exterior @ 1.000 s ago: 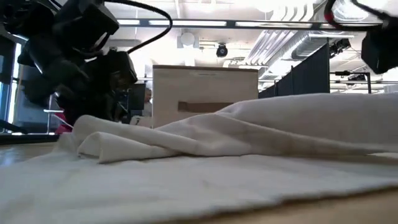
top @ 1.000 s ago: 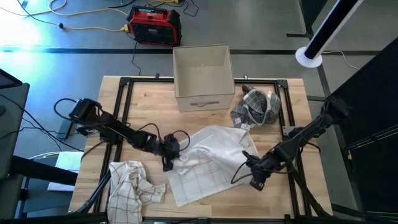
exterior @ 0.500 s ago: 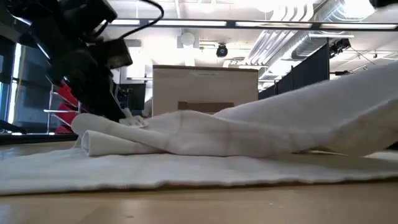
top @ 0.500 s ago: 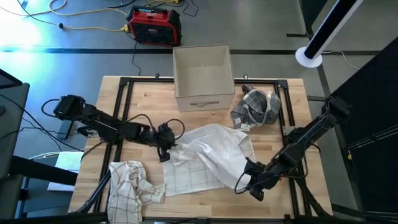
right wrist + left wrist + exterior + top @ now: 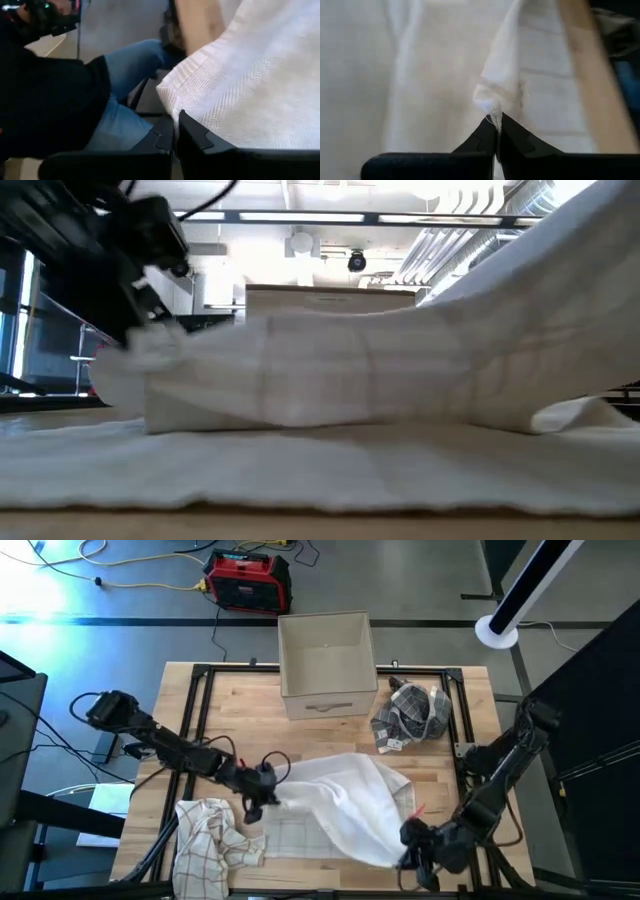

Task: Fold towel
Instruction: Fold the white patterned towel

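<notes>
My left gripper [image 5: 262, 792] pinches one corner of the white towel [image 5: 345, 808], fingers pressed tight on the cloth. My right gripper [image 5: 412, 852] pinches the far corner, close to the table's [image 5: 240, 715] front edge. The towel hangs draped between them, in front of the box [image 5: 325, 662]. A checked cloth [image 5: 212, 835] lies just beside the left gripper. Bare wood shows beside the box.
</notes>
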`<state>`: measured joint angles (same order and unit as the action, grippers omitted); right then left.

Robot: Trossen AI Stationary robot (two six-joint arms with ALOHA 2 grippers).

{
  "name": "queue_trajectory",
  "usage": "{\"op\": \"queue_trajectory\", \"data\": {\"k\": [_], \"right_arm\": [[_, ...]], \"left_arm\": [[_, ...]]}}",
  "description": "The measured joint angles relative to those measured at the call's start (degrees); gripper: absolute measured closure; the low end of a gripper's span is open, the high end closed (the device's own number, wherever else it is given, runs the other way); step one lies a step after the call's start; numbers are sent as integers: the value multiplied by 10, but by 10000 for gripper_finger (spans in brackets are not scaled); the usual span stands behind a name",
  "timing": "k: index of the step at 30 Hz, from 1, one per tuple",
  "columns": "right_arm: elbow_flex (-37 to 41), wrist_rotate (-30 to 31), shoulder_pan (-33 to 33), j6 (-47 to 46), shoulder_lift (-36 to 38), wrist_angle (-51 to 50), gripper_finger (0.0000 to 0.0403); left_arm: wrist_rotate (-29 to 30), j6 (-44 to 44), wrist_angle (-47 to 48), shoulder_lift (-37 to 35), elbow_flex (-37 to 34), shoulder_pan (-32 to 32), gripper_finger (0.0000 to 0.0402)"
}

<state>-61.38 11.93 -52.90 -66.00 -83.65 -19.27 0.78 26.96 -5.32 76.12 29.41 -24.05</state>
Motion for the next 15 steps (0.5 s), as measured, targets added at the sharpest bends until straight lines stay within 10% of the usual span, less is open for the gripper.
{"op": "queue_trajectory", "data": {"k": [8, 15], "right_arm": [[-102, 89, -22, 125, -23, -82, 403], [-255, 295, -57, 297, -21, -241, 403]], "left_arm": [[49, -87, -95, -40, 42, -65, 402], [130, -209, -31, -124, 141, -104, 402]]}}
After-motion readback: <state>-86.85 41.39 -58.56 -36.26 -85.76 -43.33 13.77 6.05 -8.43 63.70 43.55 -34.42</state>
